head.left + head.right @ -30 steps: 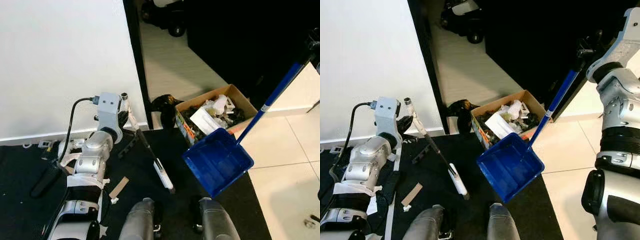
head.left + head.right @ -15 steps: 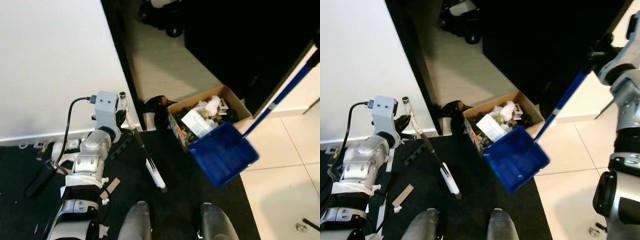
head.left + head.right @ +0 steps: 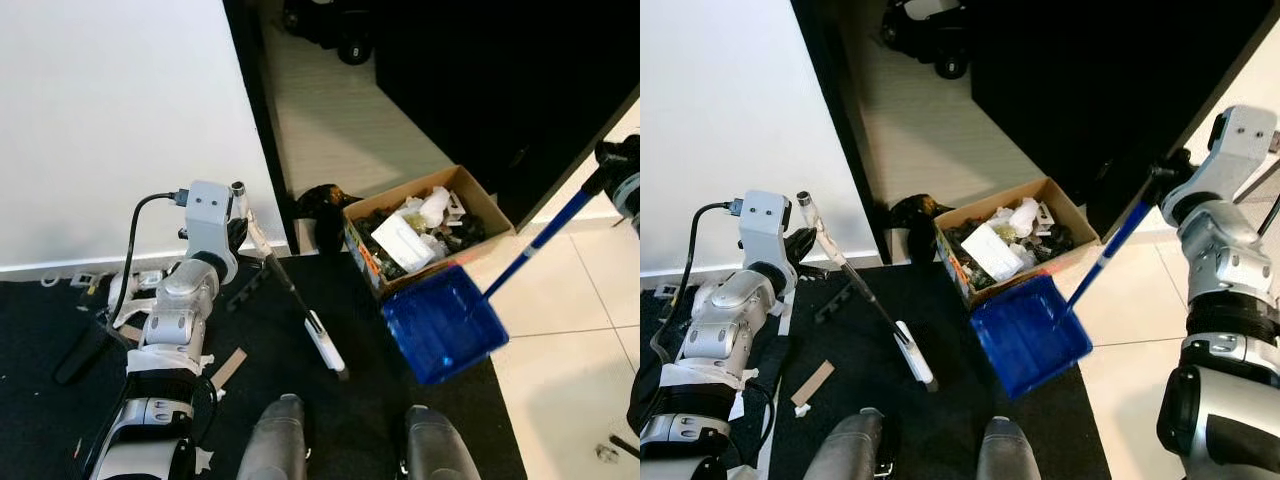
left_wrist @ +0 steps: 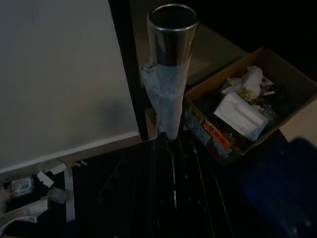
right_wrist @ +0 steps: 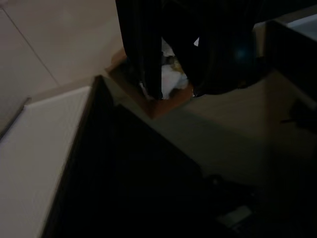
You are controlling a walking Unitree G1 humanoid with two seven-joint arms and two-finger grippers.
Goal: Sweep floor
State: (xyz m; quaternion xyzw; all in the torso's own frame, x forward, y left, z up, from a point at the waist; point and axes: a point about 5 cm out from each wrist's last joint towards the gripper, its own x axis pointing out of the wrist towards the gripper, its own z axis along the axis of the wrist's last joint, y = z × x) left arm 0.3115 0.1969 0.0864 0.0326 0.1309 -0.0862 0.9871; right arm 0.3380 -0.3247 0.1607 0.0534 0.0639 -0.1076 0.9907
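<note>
Blue dustpan [image 3: 1030, 338] hanging tilted at centre frame, lip just beside the cardboard box [image 3: 1015, 240] of rubbish. Risk: debris spilling onto the black mat [image 3: 960, 400] if tipped short. Right gripper [image 3: 1170, 172] closed round its blue handle, upper right. Left gripper [image 4: 171, 168] clamped on the broom [image 3: 865, 295], mid-left; taped metal tip plain in the left wrist view.

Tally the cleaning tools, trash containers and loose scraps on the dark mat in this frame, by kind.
Blue long-handled dustpan, held up by the right pincer: 1
Broom with taped metal handle, held by the left pincer: 1
Cardboard box full of trash: 1
Cardboard scrap on the mat: 1
White scraps on the mat: several
Total: more than 4
</note>
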